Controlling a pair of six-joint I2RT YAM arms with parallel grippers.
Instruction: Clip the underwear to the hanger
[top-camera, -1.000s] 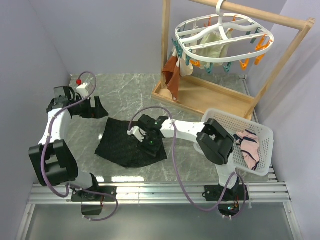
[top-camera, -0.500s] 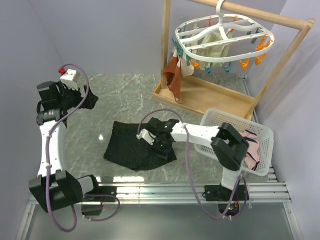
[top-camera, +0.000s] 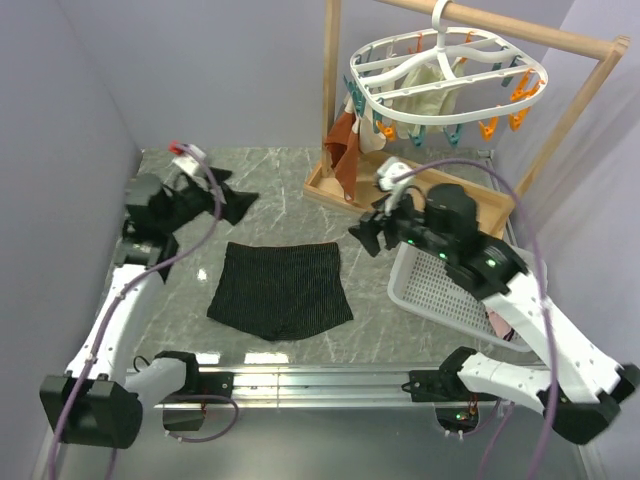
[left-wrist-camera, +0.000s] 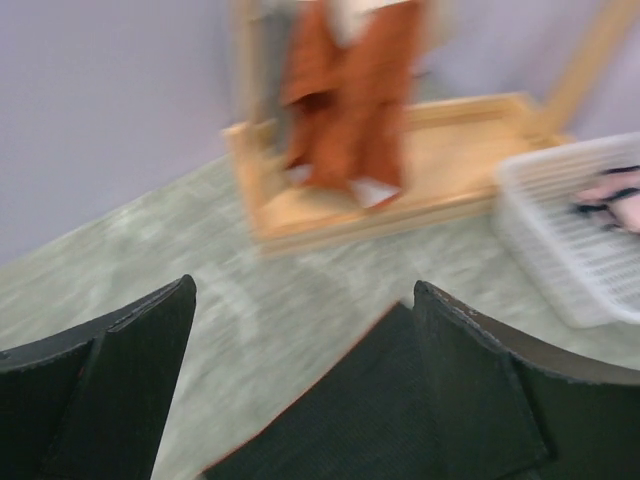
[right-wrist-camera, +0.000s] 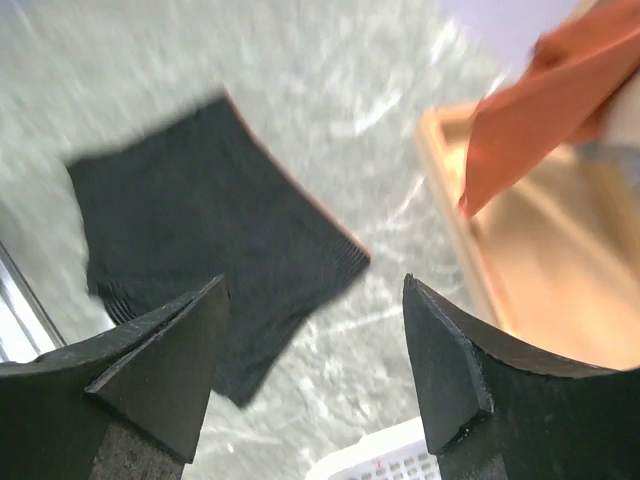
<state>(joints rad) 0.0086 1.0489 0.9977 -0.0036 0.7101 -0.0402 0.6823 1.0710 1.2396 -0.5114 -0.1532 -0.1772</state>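
The black pinstriped underwear (top-camera: 282, 288) lies flat and spread on the marble table; it also shows in the left wrist view (left-wrist-camera: 370, 410) and the right wrist view (right-wrist-camera: 200, 230). The white oval hanger (top-camera: 445, 75) with orange and teal clips hangs from the wooden rail at the back right. My left gripper (top-camera: 238, 200) is open and empty, raised above the table beyond the underwear's far left corner. My right gripper (top-camera: 366, 232) is open and empty, raised to the right of the underwear, near the basket.
A wooden rail frame (top-camera: 420, 190) with a tray base stands at the back right. A rust-brown cloth (top-camera: 345, 150) and a cream cloth (top-camera: 425, 90) hang from the hanger. A white basket (top-camera: 450, 290) holding a pink garment (top-camera: 500, 320) sits at the right.
My right gripper has let go of the underwear and risen up and right toward the basket. The underwear now lies spread flat. My left gripper has swung right toward the table's middle.
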